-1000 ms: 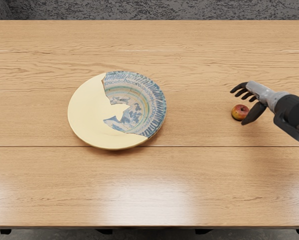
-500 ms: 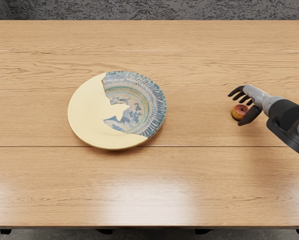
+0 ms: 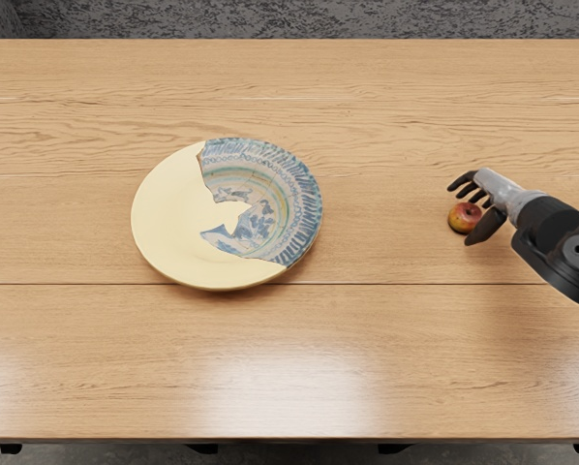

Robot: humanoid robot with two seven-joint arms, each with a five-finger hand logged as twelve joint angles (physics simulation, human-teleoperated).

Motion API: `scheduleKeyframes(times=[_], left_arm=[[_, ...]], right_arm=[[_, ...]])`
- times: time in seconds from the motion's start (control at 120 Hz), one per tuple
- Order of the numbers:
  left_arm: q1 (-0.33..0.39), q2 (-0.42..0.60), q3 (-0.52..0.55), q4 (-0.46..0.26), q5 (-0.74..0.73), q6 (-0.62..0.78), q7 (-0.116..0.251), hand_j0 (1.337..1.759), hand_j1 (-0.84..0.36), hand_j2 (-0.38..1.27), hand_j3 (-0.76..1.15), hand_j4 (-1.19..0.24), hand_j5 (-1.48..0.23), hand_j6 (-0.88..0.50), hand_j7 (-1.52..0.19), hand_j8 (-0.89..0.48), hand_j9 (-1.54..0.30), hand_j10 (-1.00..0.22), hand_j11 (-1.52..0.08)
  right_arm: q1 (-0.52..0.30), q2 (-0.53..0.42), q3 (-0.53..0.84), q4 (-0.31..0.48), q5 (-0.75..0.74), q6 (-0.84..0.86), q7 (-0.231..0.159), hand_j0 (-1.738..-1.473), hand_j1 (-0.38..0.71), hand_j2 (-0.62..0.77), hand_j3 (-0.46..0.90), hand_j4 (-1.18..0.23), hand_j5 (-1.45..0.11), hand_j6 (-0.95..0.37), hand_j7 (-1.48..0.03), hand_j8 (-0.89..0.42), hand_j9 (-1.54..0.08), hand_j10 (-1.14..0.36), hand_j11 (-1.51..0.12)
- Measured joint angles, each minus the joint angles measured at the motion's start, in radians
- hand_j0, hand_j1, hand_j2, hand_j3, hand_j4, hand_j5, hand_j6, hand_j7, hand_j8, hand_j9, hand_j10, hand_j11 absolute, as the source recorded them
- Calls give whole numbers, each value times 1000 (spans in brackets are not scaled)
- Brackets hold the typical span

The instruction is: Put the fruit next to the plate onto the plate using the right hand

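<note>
Wood table (image 3: 367,349): open run between fruit (image 3: 463,219) and plate (image 3: 168,228); far edge well behind.
Fruit: on the table, well right of the plate, unmoved.
Right hand (image 3: 483,201): has drawn in over the fruit; fingers (image 3: 462,181) spread, thumb just beside it, nothing gripped.
Grasp: approach about done; closing likely next.
Path: leftward, unobstructed to the plate's rim.

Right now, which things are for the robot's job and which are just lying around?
For the job: red-and-yellow fruit; patterned plate; right hand, open by the fruit.
Just there: wooden table.
</note>
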Motion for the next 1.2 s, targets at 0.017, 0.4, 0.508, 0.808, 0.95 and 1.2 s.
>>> scheduleKeyframes(times=[0.017,0.4,0.508,0.808,0.95,1.2], left_arm=[[0,0,0,0,0,0,0,1658,349,0,0,0,0,0,0,0,0,0,0],[0,0,0,0,0,0,0,1658,349,0,0,0,0,0,0,0,0,0,0],[0,0,0,0,0,0,0,1658,349,0,0,0,0,0,0,0,0,0,0],[0,0,0,0,0,0,0,1658,349,0,0,0,0,0,0,0,0,0,0],[0,0,0,0,0,0,0,1658,349,0,0,0,0,0,0,0,0,0,0],[0,0,0,0,0,0,0,1658,349,0,0,0,0,0,0,0,0,0,0]], right_arm=[[0,1,0,-2,0,0,0,-1658,73,-67,0,-358,-461,-359,-461,-358,-461,-357,-461],[3,32,0,-65,-1,-1,26,-1658,87,-69,0,-368,-475,-370,-475,-369,-475,-368,-475],[1,34,-1,-70,-2,-1,36,-1658,128,-76,0,-403,-520,-404,-519,-403,-520,-402,-520],[-5,48,-1,-86,-4,-21,57,-1658,182,-86,0,-447,-578,-448,-577,-447,-578,-446,-578],[-10,55,-4,-98,-6,-28,62,-1658,190,-79,0,-454,-588,-455,-587,-443,-590,-453,-590],[-9,77,-21,-127,-25,-33,73,-1655,185,-169,174,-520,-582,-502,-627,-355,-755,-345,-857]])
